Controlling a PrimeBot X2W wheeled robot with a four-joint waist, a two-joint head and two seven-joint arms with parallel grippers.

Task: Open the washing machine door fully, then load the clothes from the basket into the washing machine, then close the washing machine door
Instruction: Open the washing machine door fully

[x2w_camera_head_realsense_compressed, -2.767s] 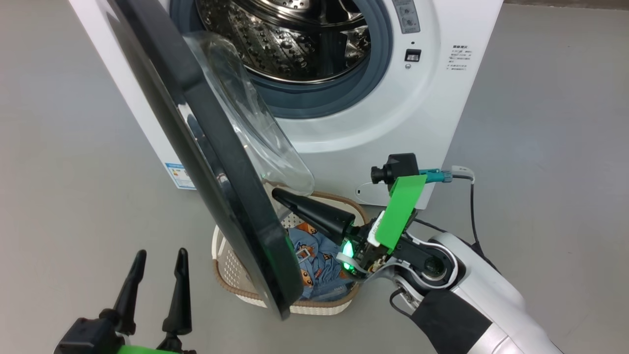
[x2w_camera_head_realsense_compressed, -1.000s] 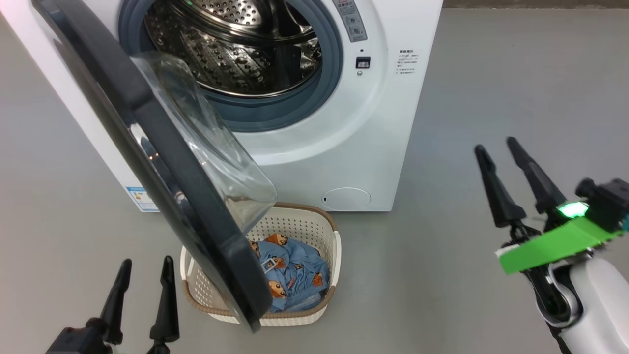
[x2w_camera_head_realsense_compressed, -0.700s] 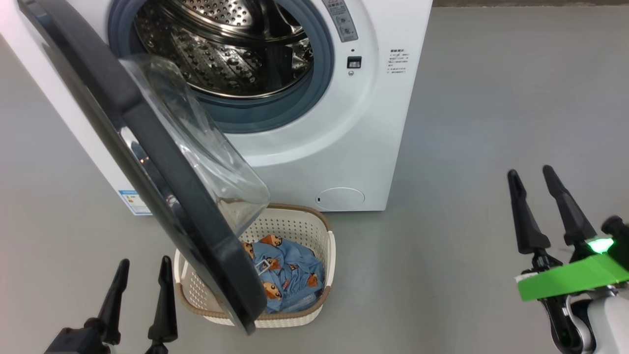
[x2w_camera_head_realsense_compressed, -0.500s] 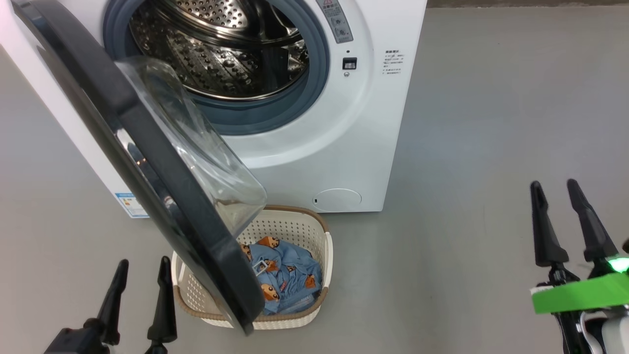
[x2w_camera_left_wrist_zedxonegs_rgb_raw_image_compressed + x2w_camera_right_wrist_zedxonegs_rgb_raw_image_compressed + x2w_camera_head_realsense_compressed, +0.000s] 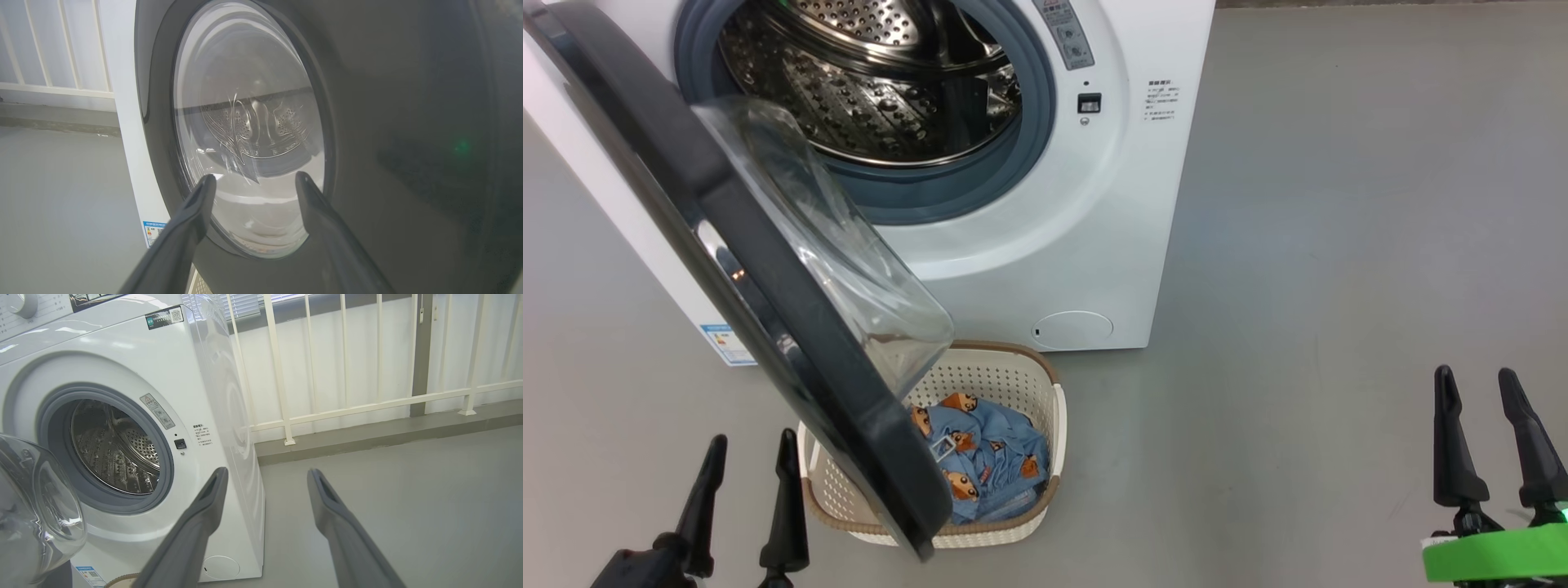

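Your left gripper (image 5: 752,438) and right gripper (image 5: 1474,373) both gape wide, holding nothing; the washing machine door (image 5: 727,237) overhangs the basket (image 5: 1013,376) of clothes (image 5: 988,445).

The washing machine (image 5: 1045,245) stands on the floor (image 5: 1339,245). Its door (image 5: 768,310) swings out at the left side. The basket (image 5: 1058,425) sits on the floor just in front of the machine (its left part is hidden behind the door's lower edge), and the clothes (image 5: 988,457) lie inside it.
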